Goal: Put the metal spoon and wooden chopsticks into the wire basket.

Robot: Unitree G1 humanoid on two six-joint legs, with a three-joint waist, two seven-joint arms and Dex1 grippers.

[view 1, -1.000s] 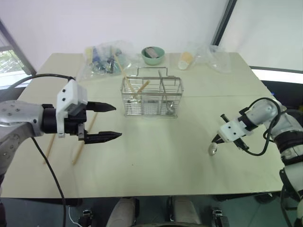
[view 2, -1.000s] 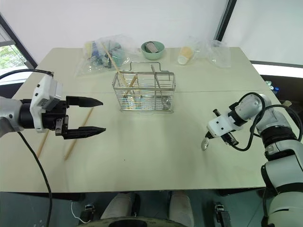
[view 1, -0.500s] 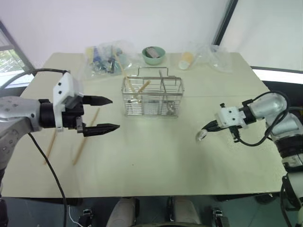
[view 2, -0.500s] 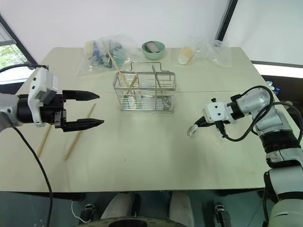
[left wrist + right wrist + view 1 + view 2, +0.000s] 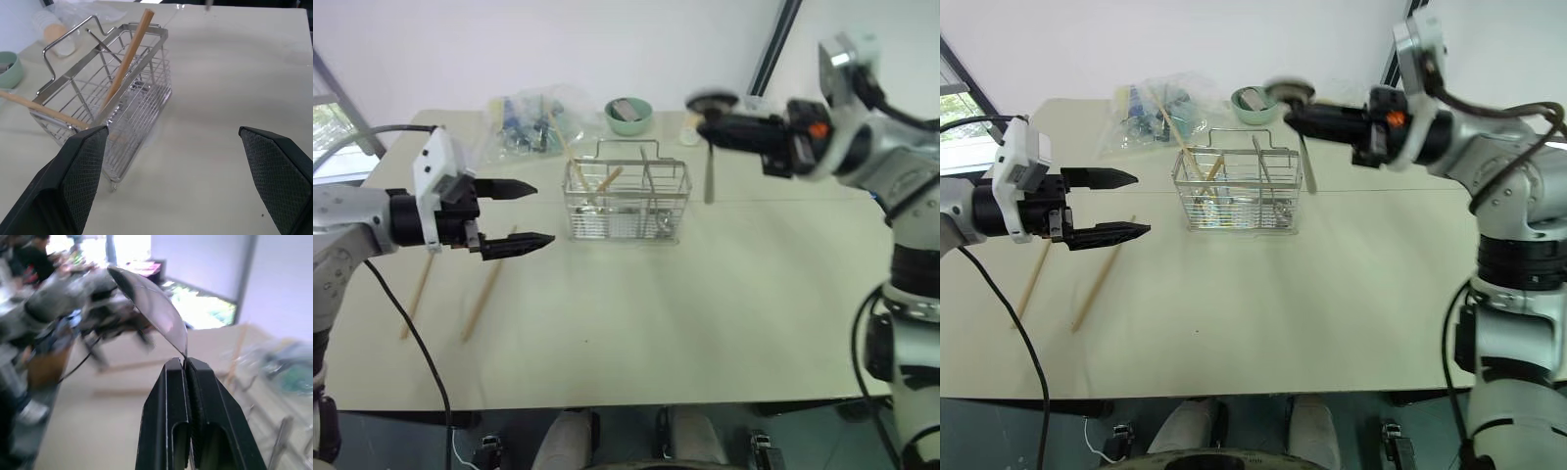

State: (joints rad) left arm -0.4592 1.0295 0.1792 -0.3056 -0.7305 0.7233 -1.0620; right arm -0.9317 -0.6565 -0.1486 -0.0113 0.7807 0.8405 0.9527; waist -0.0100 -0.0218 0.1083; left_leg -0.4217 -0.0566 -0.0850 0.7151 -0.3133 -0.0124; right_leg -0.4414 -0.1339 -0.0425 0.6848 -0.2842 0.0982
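Metal spoon (image 5: 709, 147), the small shiny silver one with the round bowl, is pinched in my right pincer (image 5: 705, 122) up above the right end of the rectangular silver wire-grid basket (image 5: 628, 203). Grip is right at the neck of the bowl, handle dangling down just beside the basket's right wall. The black fingers (image 5: 188, 396) are pressed tight together on it, no gap at all.

To do this bit well, I reckon I need to slide the handle tip over the basket rim and into one of the compartments before letting go, and keep the spoon hanging straight so it doesn't catch on the wire loop handle or a divider. Low and slow, then release.

My left pincer (image 5: 514, 213) hangs left of the basket with its jaws spread wide, holding nothing and touching nothing. The two long pale wooden chopsticks (image 5: 482, 299) lie on the pale table (image 5: 705, 323) further left of the basket, not yet picked up. A couple of other wooden sticks (image 5: 124, 61) already lean inside the basket.
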